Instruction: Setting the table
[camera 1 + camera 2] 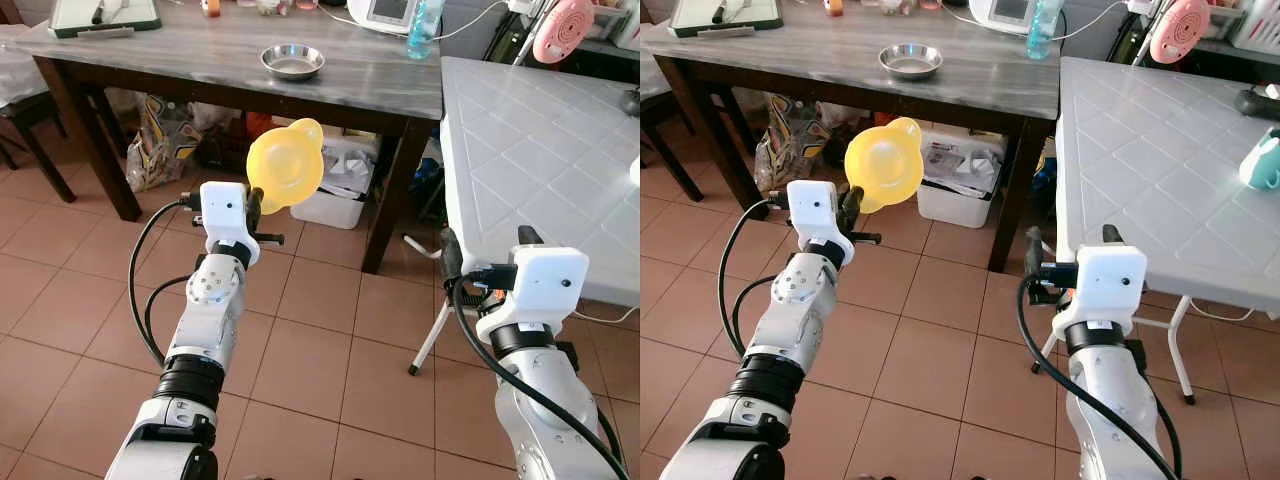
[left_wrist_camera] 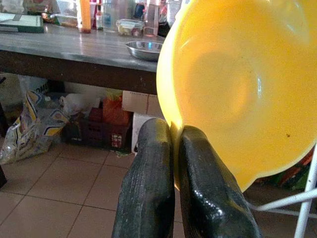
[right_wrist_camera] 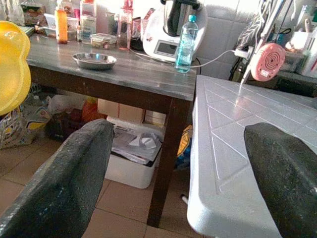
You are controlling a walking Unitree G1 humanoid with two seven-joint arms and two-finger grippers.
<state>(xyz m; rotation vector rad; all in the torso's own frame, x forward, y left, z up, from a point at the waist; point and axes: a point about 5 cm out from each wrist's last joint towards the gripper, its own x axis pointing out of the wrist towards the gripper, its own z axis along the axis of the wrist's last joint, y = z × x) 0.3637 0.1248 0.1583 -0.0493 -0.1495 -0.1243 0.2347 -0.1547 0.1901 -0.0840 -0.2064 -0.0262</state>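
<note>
My left gripper (image 1: 256,206) is shut on the rim of a yellow plastic bowl (image 1: 285,165), holding it up on edge above the tiled floor in front of the dark table. In the left wrist view both black fingers (image 2: 148,163) pinch the yellow bowl (image 2: 237,84) at its lower edge. My right gripper (image 3: 181,163) is open and holds nothing. It hovers by the near left corner of the white folding table (image 1: 540,150). A steel bowl (image 1: 293,61) sits on the grey top of the dark wooden table (image 1: 200,55).
A water bottle (image 1: 424,28) and a kitchen appliance (image 3: 171,29) stand at the dark table's back. Under it are a white box (image 1: 335,200) and a patterned bag (image 1: 160,140). A teal cup (image 1: 1265,160) rests on the white table. A chair (image 1: 25,110) stands at left.
</note>
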